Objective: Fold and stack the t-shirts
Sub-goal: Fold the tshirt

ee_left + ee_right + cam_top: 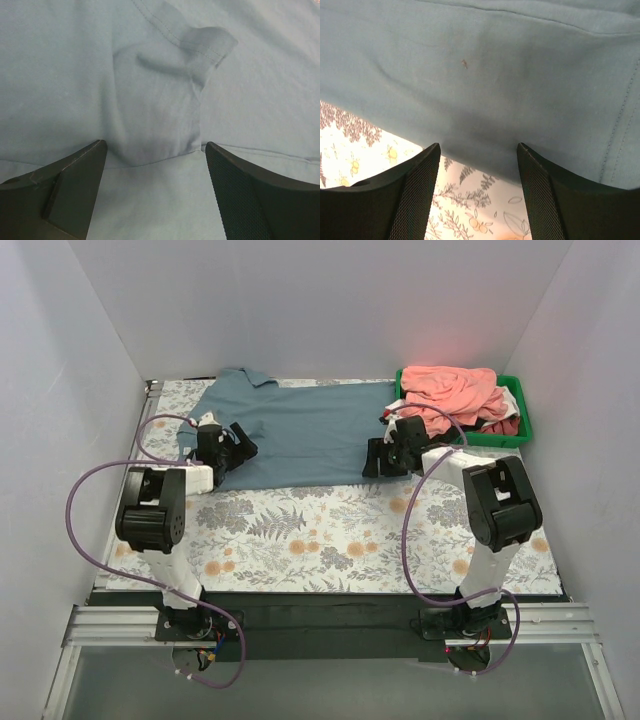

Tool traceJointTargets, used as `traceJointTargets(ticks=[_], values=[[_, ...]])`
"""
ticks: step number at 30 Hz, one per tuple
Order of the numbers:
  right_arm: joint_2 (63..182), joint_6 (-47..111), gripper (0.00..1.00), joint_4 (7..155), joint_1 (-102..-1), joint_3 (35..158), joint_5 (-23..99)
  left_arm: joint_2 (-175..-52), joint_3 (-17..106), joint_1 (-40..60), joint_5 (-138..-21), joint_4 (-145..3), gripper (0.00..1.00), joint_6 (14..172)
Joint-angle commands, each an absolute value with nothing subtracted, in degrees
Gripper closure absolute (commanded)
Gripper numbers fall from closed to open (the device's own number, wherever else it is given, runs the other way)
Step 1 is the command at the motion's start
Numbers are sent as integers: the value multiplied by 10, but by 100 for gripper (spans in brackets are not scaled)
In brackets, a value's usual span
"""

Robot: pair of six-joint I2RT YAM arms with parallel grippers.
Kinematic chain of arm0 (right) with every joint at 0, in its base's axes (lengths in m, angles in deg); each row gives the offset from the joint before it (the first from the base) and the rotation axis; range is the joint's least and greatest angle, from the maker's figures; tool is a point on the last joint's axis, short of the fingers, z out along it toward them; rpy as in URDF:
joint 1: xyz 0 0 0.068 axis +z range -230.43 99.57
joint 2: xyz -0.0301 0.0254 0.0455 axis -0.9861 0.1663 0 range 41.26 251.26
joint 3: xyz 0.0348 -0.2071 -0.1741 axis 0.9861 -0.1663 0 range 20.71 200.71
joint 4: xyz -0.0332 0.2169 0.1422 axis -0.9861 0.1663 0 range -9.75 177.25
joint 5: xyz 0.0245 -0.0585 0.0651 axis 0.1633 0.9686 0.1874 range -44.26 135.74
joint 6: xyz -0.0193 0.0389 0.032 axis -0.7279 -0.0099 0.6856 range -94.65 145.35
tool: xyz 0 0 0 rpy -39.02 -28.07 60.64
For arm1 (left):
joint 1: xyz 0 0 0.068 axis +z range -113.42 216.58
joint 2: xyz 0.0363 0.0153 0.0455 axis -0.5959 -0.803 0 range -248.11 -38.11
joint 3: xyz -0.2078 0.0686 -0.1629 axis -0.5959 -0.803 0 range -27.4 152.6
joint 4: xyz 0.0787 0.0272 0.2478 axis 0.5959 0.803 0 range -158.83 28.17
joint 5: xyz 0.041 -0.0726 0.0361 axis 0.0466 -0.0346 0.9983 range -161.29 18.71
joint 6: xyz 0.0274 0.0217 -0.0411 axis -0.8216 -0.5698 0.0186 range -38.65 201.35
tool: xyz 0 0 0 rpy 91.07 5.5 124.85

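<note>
We see the grey-blue shirt (300, 435) spread flat on the desk's (300, 540) far side. Its long axis runs left to right, with the collar at the far left. Our left claw (238, 446) and right claw (380, 457) rest open on the cloth near opposite ends. Pink shirts (450, 390) fill the green bin (525, 427).

I'm looking into a robot lab test cell, not a home: plain white panels (330, 300) box in the table (300, 540) on three sides. Aluminium rail (330, 625) carries the arm bases (465, 625); purple cables (68, 510) loop loose.
</note>
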State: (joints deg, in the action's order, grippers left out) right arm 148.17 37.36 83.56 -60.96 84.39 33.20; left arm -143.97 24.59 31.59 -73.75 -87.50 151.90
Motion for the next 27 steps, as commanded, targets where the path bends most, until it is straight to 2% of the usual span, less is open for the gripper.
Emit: traceJointTargets(ticks=[1, 11, 15, 22, 27], values=[[1467, 384, 30, 901, -607, 779, 343, -1397, 211, 323, -720, -821, 20, 1507], [1372, 407, 30, 903, -569, 641, 311, -1266, 108, 324, -720, -761, 20, 1507], [1332, 420, 30, 909, -536, 611, 307, -1181, 67, 324, -680, -737, 20, 1503], [1234, 420, 30, 957, -517, 659, 338, -1076, 55, 318, -645, -726, 21, 1514], [1203, 412, 27, 958, -517, 710, 380, -1096, 94, 307, -655, -772, 21, 1510]])
